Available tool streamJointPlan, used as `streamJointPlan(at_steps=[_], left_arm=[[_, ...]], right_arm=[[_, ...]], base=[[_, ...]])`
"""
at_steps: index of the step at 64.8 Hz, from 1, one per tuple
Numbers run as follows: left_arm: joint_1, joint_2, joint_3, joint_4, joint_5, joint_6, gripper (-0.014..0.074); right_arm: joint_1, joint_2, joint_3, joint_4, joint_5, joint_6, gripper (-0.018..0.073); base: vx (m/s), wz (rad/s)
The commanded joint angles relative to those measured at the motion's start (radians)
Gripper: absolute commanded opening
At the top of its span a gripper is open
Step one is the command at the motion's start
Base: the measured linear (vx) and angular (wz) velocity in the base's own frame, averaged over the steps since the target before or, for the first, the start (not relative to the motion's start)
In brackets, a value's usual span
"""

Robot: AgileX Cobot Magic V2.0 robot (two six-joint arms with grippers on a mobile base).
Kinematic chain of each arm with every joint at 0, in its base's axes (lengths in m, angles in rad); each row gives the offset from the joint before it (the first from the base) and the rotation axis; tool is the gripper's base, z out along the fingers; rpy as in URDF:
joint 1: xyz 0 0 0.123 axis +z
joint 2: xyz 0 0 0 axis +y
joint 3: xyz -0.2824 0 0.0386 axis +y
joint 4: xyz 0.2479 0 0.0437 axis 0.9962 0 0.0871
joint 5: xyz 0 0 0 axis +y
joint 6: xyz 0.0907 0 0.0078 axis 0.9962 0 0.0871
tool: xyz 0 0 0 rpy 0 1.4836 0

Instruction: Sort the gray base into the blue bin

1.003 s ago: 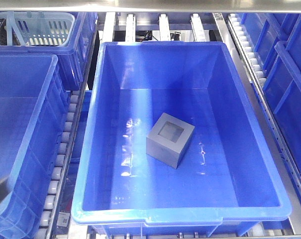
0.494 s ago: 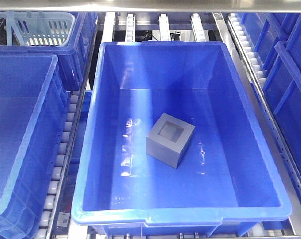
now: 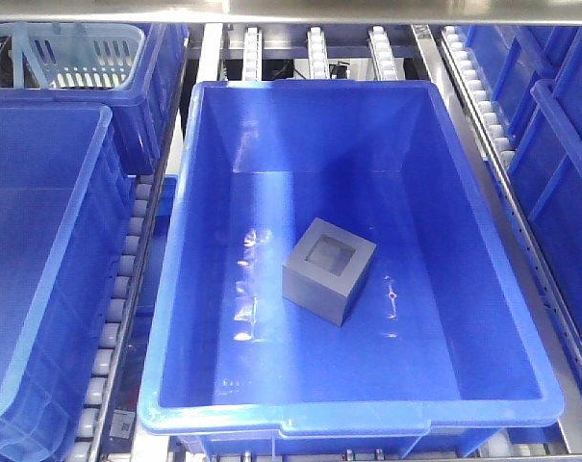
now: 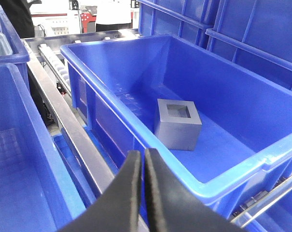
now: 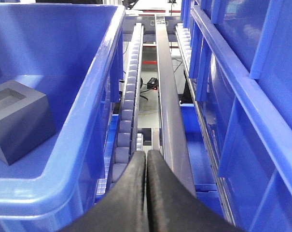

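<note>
The gray base (image 3: pixel 329 269) rests on the floor of the blue bin (image 3: pixel 171 318), its square recess facing up. The left wrist view shows the gray base (image 4: pixel 178 123) inside the blue bin (image 4: pixel 232 179), and my left gripper (image 4: pixel 143 157) is shut with nothing in it, hanging outside the bin's near wall over the rail. In the right wrist view the gray base (image 5: pixel 15 121) lies at the left, inside the blue bin (image 5: pixel 83 121). My right gripper (image 5: pixel 146 157) is shut and empty over the roller track beside the bin. Neither gripper appears in the front view.
Another blue tote (image 3: pixel 40 269) stands at the left and more blue totes (image 3: pixel 560 125) at the right. A pale slotted basket (image 3: pixel 79 53) sits in a tote at the back left. Roller tracks (image 3: pixel 117 318) and metal rails (image 5: pixel 167 111) run between the totes.
A dark shape at the lower left edge of the front view one second ago has gone out of frame. The gray base has stayed where it was.
</note>
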Motion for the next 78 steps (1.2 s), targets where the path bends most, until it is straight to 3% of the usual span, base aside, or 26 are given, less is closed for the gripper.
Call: streamJointPlan(at_steps=[1,6,26,35,48,58,71,78], left_arm=[[-0.002,0.016,-0.015,0.061,-0.112,-0.002,-0.0006],[0.034,0.017,0.014,0.059,-0.147,-0.002,-0.0006],[0.417,0.014,0.244,-0.002,-0.437,-0.01,-0.0006],[0.537,0.014,0.336,-0.056,-0.56,-0.009,-0.0006],[0.576,-0.017,0.462,-0.072,-0.668,-0.009,-0.0006],[0.59,-0.117,0.459,-0.108,-0.609,0.003,-0.0006],[0.663,-0.108,0.459,-0.253,-0.605,0.107,-0.0006],[0.702,-0.108,0.459,-0.262,-0.597,0.132,-0.0006]], right_arm=[[-0.005,-0.012,0.014,-0.006,-0.074,-0.005,-0.0009],[-0.005,-0.012,0.014,-0.006,-0.074,-0.005,-0.0009],[-0.005,-0.012,0.014,-0.006,-0.074,-0.005,-0.0009],[-0.005,-0.012,0.014,-0.006,-0.074,-0.005,-0.0009],[-0.005,-0.012,0.014,-0.006,-0.074,-0.005,-0.0009],[-0.005,-0.012,0.014,-0.006,-0.074,-0.005,-0.0009],[-0.005,-0.012,0.014,-0.006,-0.074,-0.005,-0.0009],[-0.005,-0.012,0.014,-0.006,-0.074,-0.005,-0.0009]], base=[[0.0,0.0],[0.0,0.0],[0.0,0.0],[0.0,0.0],[0.0,0.0],[0.0,0.0],[0.0,0.0],[0.0,0.0]])
